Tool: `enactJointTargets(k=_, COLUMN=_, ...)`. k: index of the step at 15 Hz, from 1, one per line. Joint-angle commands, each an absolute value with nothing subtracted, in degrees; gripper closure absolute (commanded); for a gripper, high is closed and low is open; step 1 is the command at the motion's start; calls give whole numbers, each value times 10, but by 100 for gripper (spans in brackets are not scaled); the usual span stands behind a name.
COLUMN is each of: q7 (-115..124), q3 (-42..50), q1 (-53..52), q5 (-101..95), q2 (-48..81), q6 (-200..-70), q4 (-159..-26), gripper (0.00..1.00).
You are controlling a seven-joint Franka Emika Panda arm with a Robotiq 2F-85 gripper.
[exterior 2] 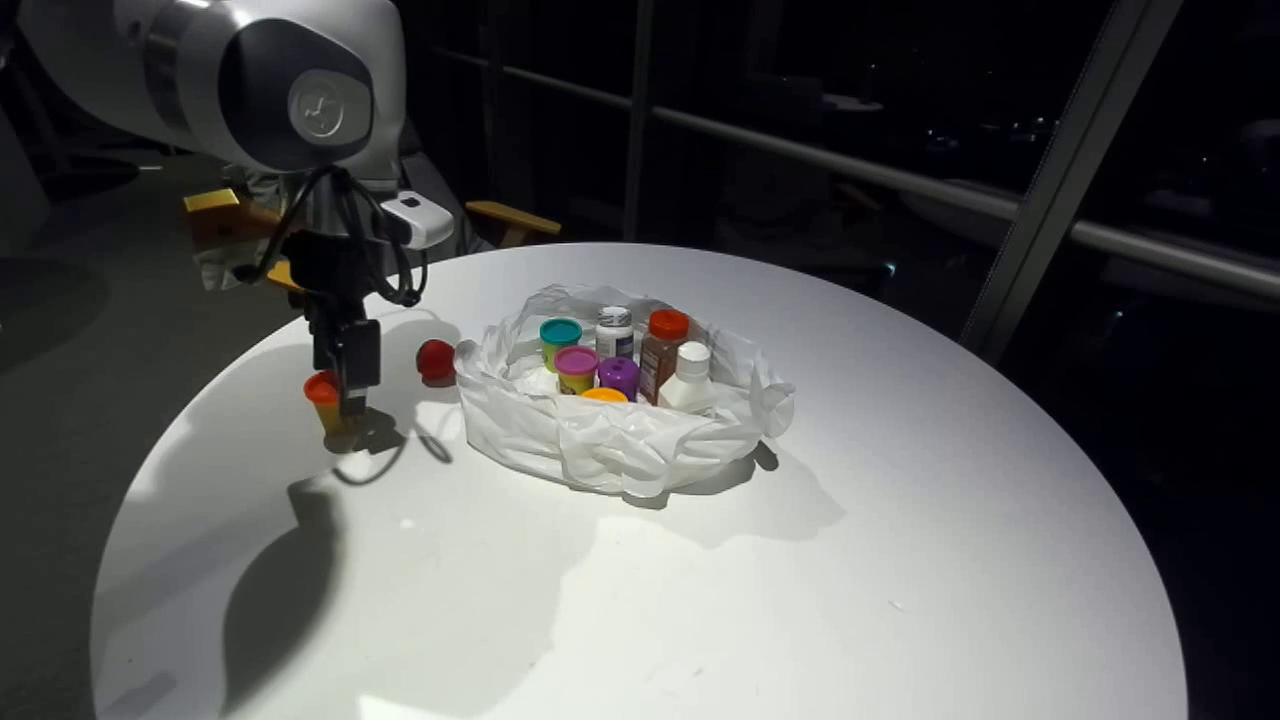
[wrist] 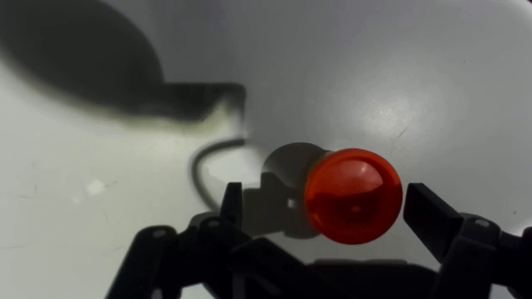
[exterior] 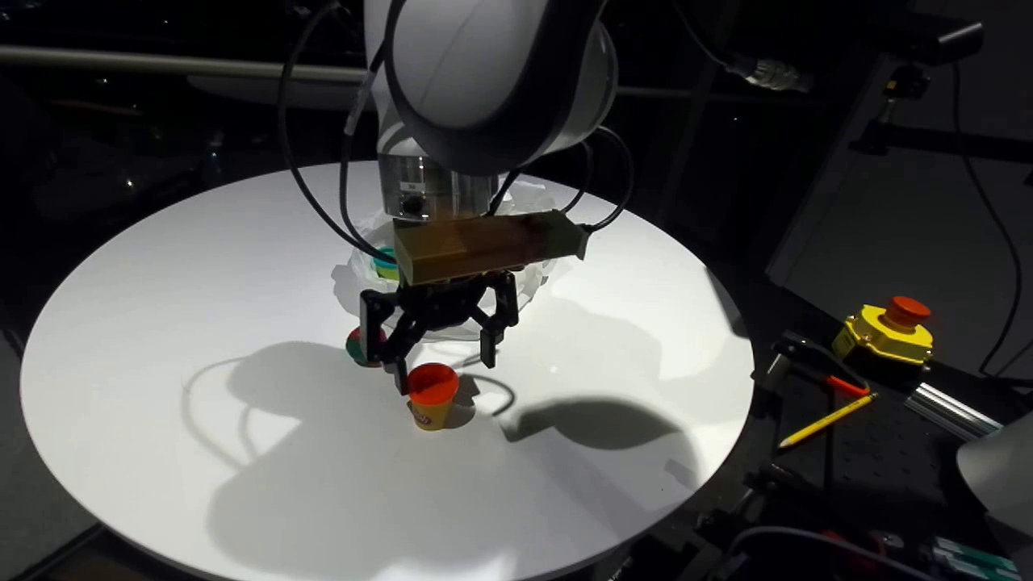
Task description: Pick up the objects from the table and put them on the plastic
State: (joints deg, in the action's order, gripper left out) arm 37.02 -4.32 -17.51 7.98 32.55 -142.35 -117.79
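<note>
In an exterior view, your plastic [exterior 2: 600, 455] sits on the bench [exterior 2: 860, 580] with rumpled raised sides. Seven items show inside: teal tub [exterior 2: 561, 345], pink tub [exterior 2: 576, 371], pill bottle [exterior 2: 614, 336], red-cap jar [exterior 2: 659, 355], white bottle [exterior 2: 688, 381], purple item [exterior 2: 618, 376], yellow lid [exterior 2: 605, 396] (body hidden). Those read as done. Left for you, by my read: cup [exterior 2: 326, 402] and ball [exterior 2: 435, 362], both on the bench outside the plastic.

In an exterior view, your tool [exterior: 445, 369] is spread wide over the cup, fingers [exterior: 488, 348] well apart, nothing gripped. Cup stands upright, red lid [exterior: 433, 382] up, long axis vertical, narrowing toward its base. Ball, partly behind a finger, looks round; no clear long axis.

In the wrist view, you get the red lid as a near-full circle, which fits an upright cup. It lines up between the fingers but off-centre: just beside the one at the view's right, well apart from the other. Contact, can't tell. You probably need to centre, lower, then close.
</note>
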Motion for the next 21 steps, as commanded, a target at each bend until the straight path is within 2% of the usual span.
enactJointTargets(k=1, q7=368, q3=-44, q1=-190, q5=75, q2=316, q6=-1452, q4=-1197, gripper=0)
enactJointTargets(k=4, q7=375, q3=-40, q1=-203, q5=71, q2=313, q6=-1471, q4=-1204, gripper=0)
enactJointTargets(k=5, q7=374, q3=-39, q1=-204, q5=71, q2=315, q6=-1476, q4=-1204, gripper=22)
enactJointTargets(k=6, q7=379, q3=-34, q1=-210, q5=66, q2=315, q6=-1482, q4=-1205, gripper=25)
enactJointTargets(k=10, q7=386, q3=-24, q1=-218, q5=53, q2=318, q6=-1487, q4=-1202, gripper=58)
enactJointTargets(k=12, q7=388, q3=-22, q1=-212, q5=60, q2=324, q6=-1468, q4=-1193, gripper=71)
enactJointTargets(k=16, q7=375, q3=-27, q1=-185, q5=74, q2=280, q6=-1424, q4=-1189, gripper=71)
enactJointTargets(k=21, q7=373, q3=3, q1=-159, q5=52, q2=270, q6=-1436, q4=-1138, gripper=71)
